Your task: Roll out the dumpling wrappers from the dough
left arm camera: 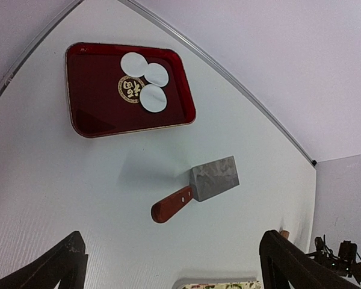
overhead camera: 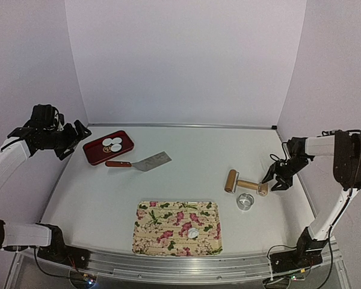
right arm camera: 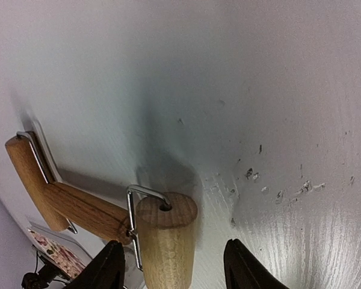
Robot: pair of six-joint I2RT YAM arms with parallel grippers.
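1. Your dough is a small, white, roundish lump. It sits on the flowered tray, about midway between the front and back edges and a bit right of the middle.
2. The dumpling wrappers are three thin, flat, round white discs. They lie close together in the red tray at the far left of the table. A round gold mark on the tray floor is right next to them.
3. Your left gripper hangs up over the left side of the table, looking down at the red tray. Its fingers are spread wide and hold nothing.
4. Your right gripper is down low at the wooden roller. One finger stands on each side of the roller's near end. You can see a little gap on both sides, so it is not pinching the roller.
5. The roller lies flat on the right side of the table. It has a roll at each end of a short wooden handle.
6. A metal ring sits just beside the roller, a bit closer to you.
7. A spatula with a red-brown handle lies on the table near the red tray.
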